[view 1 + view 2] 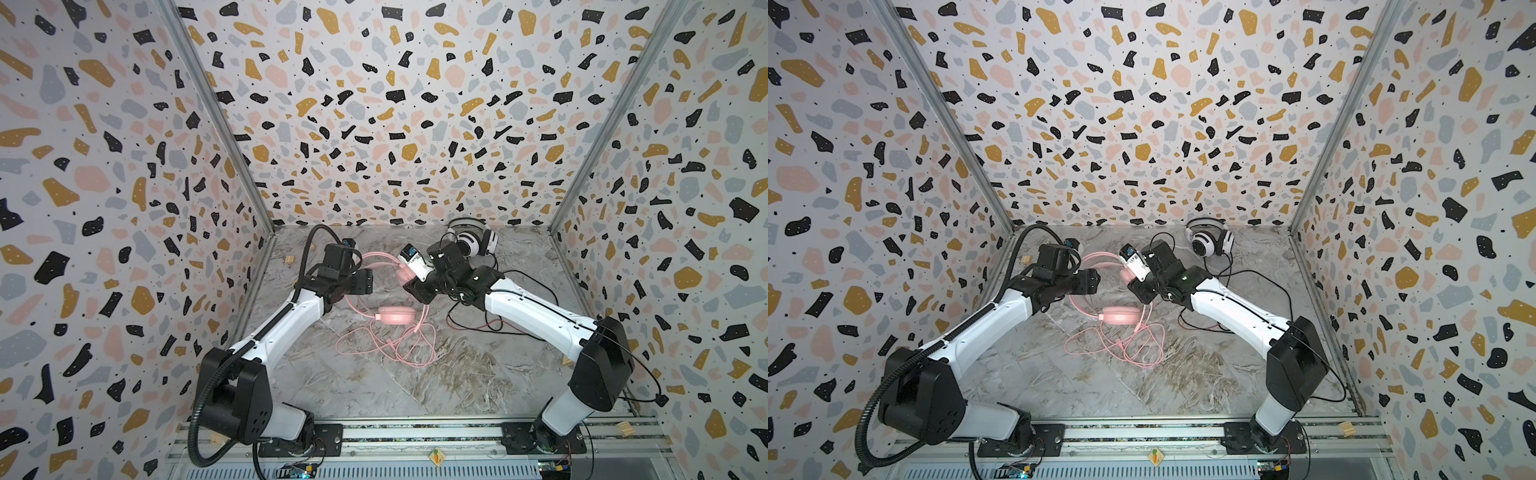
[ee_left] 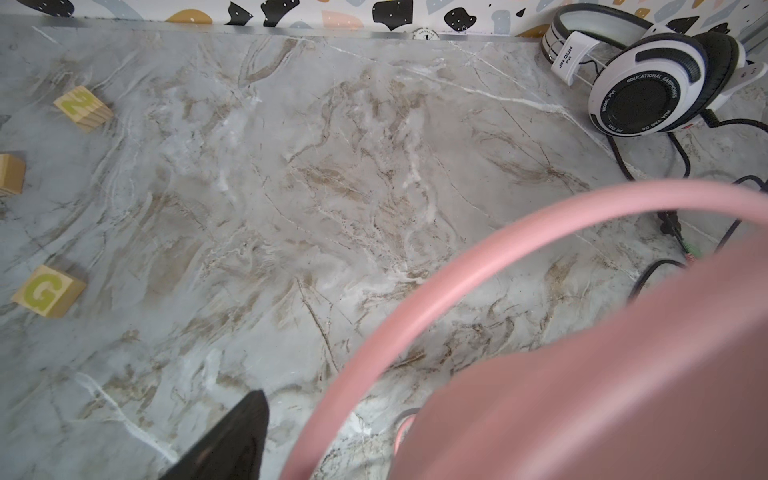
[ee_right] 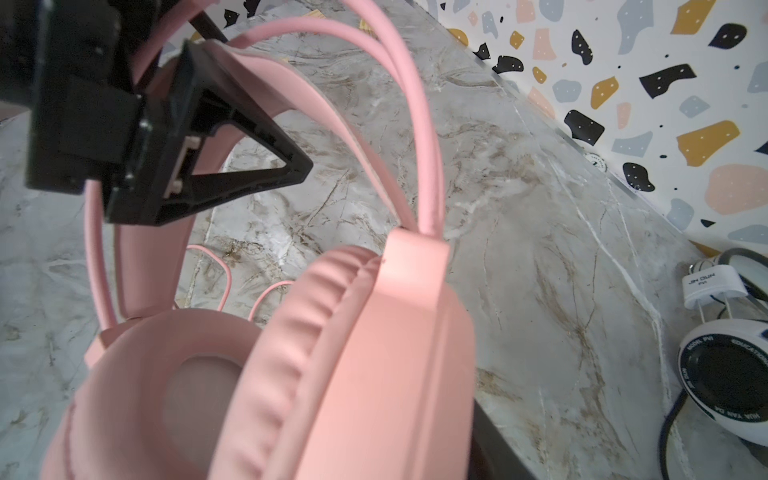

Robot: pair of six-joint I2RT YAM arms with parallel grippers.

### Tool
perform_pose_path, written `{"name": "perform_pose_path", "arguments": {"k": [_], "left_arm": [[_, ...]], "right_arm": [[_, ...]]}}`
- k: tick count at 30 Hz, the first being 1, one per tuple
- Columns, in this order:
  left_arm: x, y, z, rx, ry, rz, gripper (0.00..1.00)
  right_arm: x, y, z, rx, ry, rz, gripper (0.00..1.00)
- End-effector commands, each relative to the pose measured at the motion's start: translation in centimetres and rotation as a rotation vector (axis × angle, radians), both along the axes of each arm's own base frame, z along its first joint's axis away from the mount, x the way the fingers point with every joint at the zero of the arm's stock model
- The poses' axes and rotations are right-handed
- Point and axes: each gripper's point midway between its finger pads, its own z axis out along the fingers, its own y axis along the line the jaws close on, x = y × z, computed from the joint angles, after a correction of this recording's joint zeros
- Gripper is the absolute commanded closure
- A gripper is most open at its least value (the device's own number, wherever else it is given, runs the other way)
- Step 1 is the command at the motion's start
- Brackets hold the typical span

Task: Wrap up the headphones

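1. Your right gripper (image 1: 409, 284), jaws part-way open, is clamped on one ear cup of the pink headset (image 1: 395, 314), raised over the middle of the table (image 1: 415, 382). The other cup rests on the surface.
2. Your left gripper (image 1: 363, 282) stands wide at the headband. You cannot tell whether it pinches.
3. The pink cable (image 1: 390, 345) sprawls loose beside the resting cup.
4. The white-and-black headset (image 1: 471, 241) sits in the far right corner.

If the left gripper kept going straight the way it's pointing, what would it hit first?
Most likely the pink headphones: in the left wrist view their headband arcs close across the path of the left gripper. Beyond it lies marble table, though depth is hard to judge.
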Motion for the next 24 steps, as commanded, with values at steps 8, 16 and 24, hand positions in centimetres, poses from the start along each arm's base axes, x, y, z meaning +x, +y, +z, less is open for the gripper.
{"name": "perform_pose_path", "arguments": {"k": [8,16,24], "left_arm": [[-0.1,-0.3,2.8,-0.019,-0.072,-0.016,0.71],[-0.3,0.5,4.0,-0.006,-0.105,0.022,1.00],[0.1,2.0,4.3,0.044,-0.105,0.081,1.00]], "right_arm": [[-1.0,0.7,0.9,0.038,0.010,0.062,0.49],[-0.5,0.3,1.5,0.077,0.012,0.028,0.27],[-0.4,-3.6,6.3,0.316,0.013,-0.017,0.09]]}}
